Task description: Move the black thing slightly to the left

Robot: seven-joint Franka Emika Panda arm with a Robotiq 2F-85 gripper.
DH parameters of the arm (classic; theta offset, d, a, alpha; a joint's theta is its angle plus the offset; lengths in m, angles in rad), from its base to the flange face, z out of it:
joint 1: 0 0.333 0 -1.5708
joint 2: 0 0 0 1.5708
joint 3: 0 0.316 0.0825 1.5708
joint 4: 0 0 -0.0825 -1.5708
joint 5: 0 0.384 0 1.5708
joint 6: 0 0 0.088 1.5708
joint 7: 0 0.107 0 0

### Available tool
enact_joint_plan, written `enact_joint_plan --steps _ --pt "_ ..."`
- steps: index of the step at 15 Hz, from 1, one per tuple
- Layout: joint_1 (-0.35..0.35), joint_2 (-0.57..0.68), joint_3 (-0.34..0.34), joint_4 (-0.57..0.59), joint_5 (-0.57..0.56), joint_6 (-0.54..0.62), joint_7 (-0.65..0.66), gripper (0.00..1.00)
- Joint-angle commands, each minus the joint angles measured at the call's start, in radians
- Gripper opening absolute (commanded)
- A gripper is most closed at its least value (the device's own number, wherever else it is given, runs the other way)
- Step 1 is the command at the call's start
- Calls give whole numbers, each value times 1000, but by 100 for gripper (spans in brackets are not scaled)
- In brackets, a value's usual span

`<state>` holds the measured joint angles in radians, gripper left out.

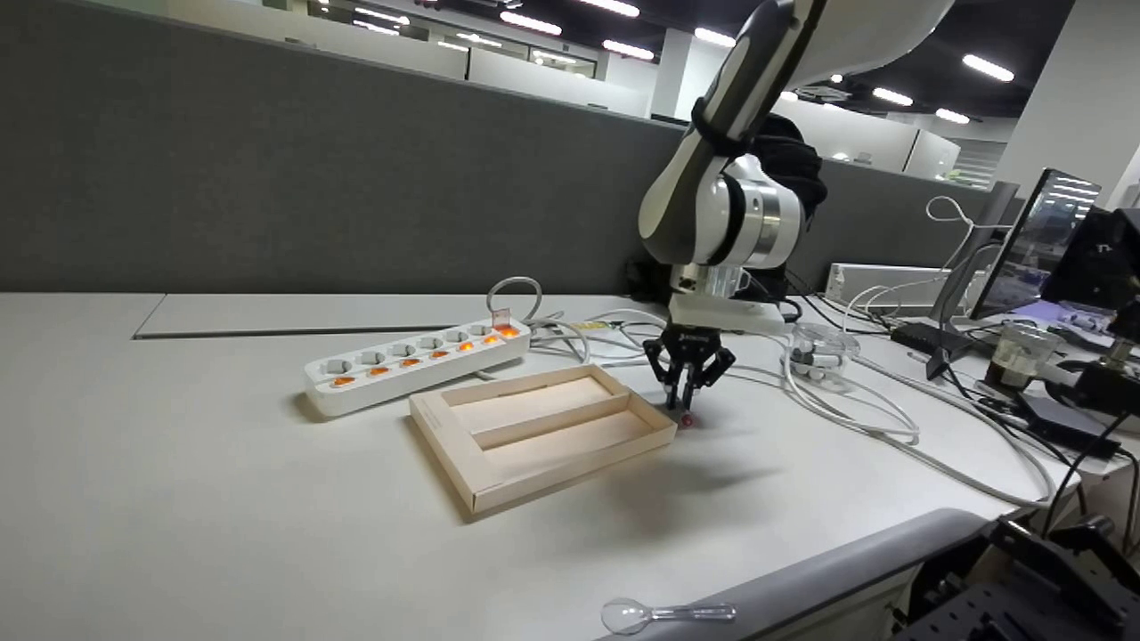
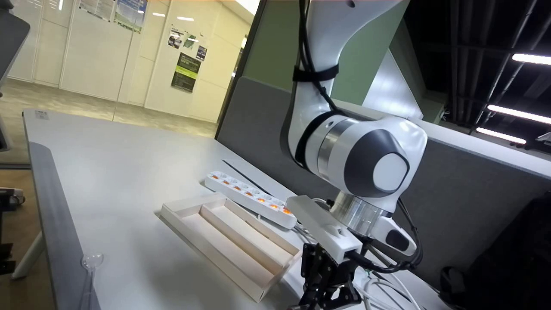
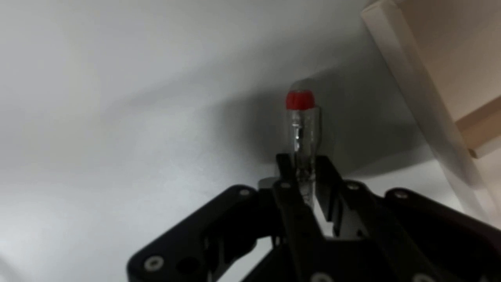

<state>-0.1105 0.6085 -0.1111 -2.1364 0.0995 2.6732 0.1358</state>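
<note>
In the wrist view, we see the fingers point(image 3: 291, 199) pinching the slim clear stick point(image 3: 302, 133). In an exterior view, we find its red end point(image 1: 687, 419) near the corner of the pale tray point(image 1: 450, 454) on the desk point(image 1: 223, 516). In an exterior view, a power strip point(image 2: 249, 200) lies beside the tray.

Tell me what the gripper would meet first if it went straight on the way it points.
Most likely the white tabletop: the gripper points down at it, a clear red-ended pen between its jaws. The gap is unclear.
</note>
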Motion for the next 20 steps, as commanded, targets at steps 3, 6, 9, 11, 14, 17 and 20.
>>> enact_joint_plan --steps 3,6,9,11,14,17,20 --pt "20 -72 -2 -30 -7 32 3 7" --pt "54 -119 -3 -32 -33 30 0 7" --pt "83 -145 15 -24 -48 25 -8 7" --pt "105 -148 30 -21 -55 32 -10 7" --pt "134 -133 57 -17 -57 34 -8 7" --pt "157 -116 82 -19 -54 35 -10 7" --pt "171 -97 96 -15 -49 33 -7 7"
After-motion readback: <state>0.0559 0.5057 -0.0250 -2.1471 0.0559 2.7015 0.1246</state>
